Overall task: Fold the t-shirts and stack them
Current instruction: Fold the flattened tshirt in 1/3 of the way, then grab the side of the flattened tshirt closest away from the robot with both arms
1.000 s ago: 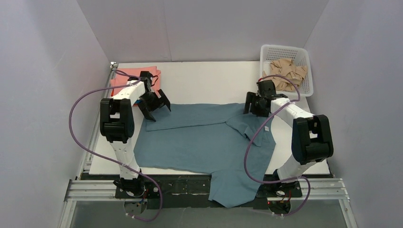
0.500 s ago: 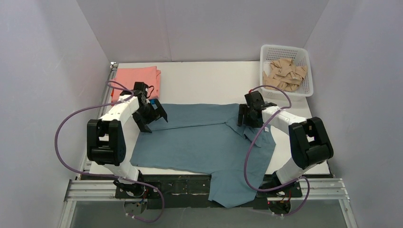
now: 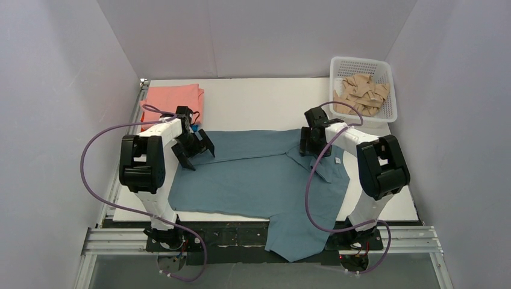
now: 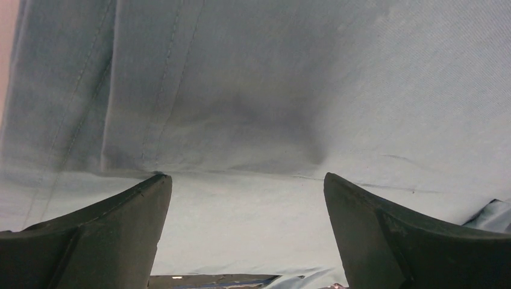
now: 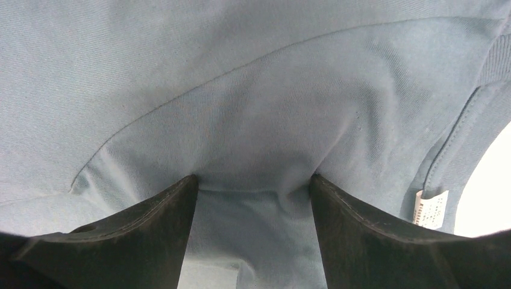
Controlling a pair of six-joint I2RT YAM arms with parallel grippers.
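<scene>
Item: dusty grey-blue cotton t-shirt (image 3: 256,177), which we find spread on the white table (image 3: 259,99), near hem overhanging, left gripper (image 3: 196,152) and right gripper (image 3: 312,147) both open-jawed, pressing its far edge; risk, we judge: pinching one layer only, skewing the fold.

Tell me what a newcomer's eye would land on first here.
The grey-blue t-shirt spreads across the middle of the table, with part of it hanging over the near edge. The left gripper and right gripper are open, low over its far edge. A folded salmon-pink shirt lies far left; a white basket stands far right.
</scene>
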